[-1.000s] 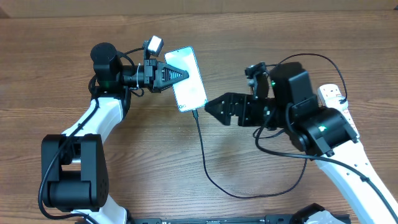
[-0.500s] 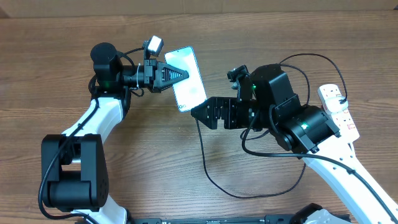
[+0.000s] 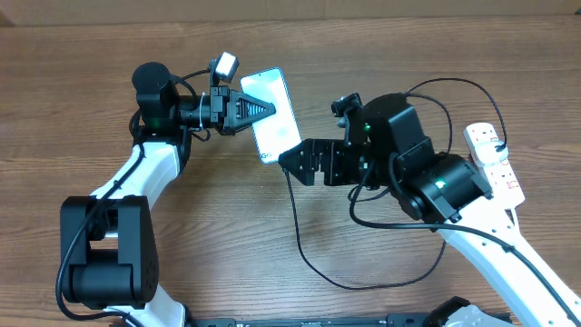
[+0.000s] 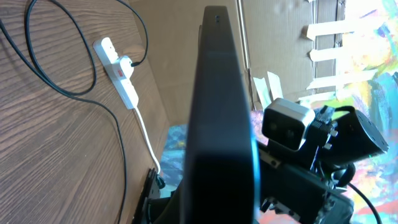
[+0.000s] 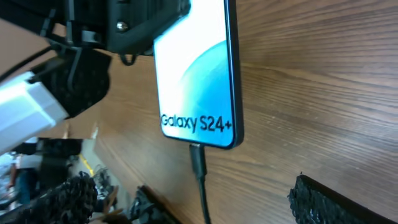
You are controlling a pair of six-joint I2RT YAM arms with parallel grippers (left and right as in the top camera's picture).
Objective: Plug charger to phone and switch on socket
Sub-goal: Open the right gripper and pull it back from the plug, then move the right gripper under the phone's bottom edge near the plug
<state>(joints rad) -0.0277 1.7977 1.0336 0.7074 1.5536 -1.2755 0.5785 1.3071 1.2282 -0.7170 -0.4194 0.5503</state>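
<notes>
One phone (image 3: 283, 123), left pincer (image 3: 270, 109) clenched at its edge, right pincer (image 3: 287, 162) released near its charger (image 5: 199, 169) end.

I read one legend only: "Galaxy S24+" in dark letters across the light blue screen of the phone (image 5: 198, 74), near its lower edge; nothing else is legible

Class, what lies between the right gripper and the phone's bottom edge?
The charger connector, meeting the phone's bottom edge, its cable trailing toward the open right gripper; otherwise bare wood. The right wrist view shows it.
</notes>
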